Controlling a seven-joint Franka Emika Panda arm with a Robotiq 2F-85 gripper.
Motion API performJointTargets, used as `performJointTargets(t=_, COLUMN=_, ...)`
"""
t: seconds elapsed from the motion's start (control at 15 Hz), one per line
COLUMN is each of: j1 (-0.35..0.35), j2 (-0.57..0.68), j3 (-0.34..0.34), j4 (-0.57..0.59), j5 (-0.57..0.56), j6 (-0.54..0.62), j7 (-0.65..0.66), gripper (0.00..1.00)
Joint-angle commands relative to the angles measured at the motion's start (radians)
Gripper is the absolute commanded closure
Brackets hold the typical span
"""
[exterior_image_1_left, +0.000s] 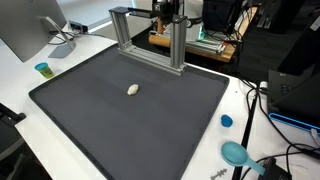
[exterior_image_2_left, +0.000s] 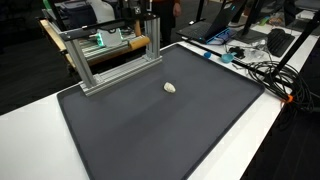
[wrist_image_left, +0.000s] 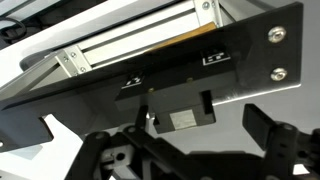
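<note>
Claw (wrist_image_left: 155, 122) wide, empty, close to silver slotted aluminium frame (exterior_image_1_left: 178, 48); black plate (wrist_image_left: 240, 50) bolted on.

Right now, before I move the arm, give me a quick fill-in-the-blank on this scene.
1. The small pale lump lies on the dark ____.
2. In the wrist view the gripper faces the aluminium ____.
3. Its jaws stand ____.
Missing words: mat; frame; open.
</note>
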Motion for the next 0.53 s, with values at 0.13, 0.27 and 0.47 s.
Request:
performJointTargets(t=0.13, j1=0.028, j2=0.015, j3=-0.074, j4=0.03, j5=0.016, j6=-0.05, j7=-0.088, gripper=0.0)
performJointTargets(t=0.27, j1=0.043, j2=0.011, j3=-0.103, j4=0.051, j5=0.031, j6=-0.084, j7=-0.125, gripper=0.0)
performJointTargets(t=0.47, j1=0.054, j2=0.012, j3=-0.126, j4=0.065, j5=0.03, j6=-0.075, j7=-0.167, gripper=0.0)
